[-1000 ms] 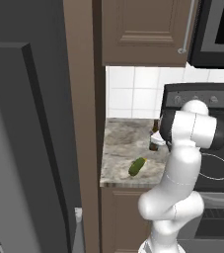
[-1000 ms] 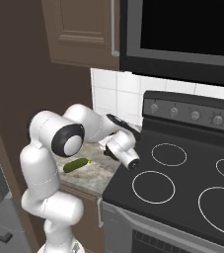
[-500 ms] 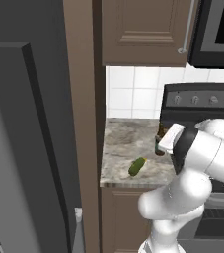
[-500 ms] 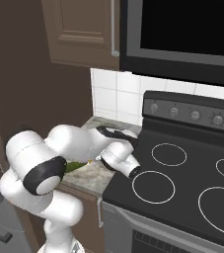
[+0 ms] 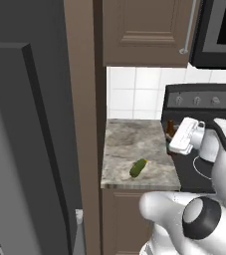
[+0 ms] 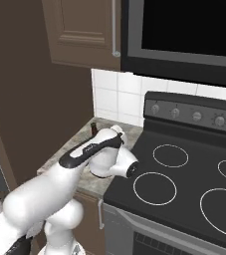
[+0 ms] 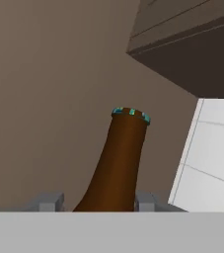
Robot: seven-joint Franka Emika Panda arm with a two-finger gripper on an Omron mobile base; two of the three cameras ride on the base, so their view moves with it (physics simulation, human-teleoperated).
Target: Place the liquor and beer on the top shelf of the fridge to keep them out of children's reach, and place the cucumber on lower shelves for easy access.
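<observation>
The beer (image 7: pixel 119 163), a slim dark brown bottle with a teal-ringed mouth, stands between my gripper's (image 7: pixel 97 202) two grey fingertips (image 7: pixel 49 201), which are closed on its lower neck. In the left base view the beer (image 5: pixel 170 128) shows as a brown neck behind my white hand, at the right rim of the counter beside the stove. The green cucumber (image 5: pixel 138 168) lies on the counter's front half, left of the hand. The fridge (image 5: pixel 20 149) rises dark grey at the far left; its top shelf and lower shelves are hidden. The liquor is out of view.
A mottled stone counter (image 5: pixel 127 142) sits between a tall brown cabinet panel (image 5: pixel 82 124) and the black stove (image 6: pixel 184 184). A brown wall cabinet (image 5: pixel 144 30) and a microwave (image 6: pixel 184 35) hang overhead. White tiles (image 5: pixel 134 92) back the counter.
My arm's elbow has swung down and to the right, low in front of the base. The hand has moved right with the beer to the counter's right rim. The cucumber has not moved.
</observation>
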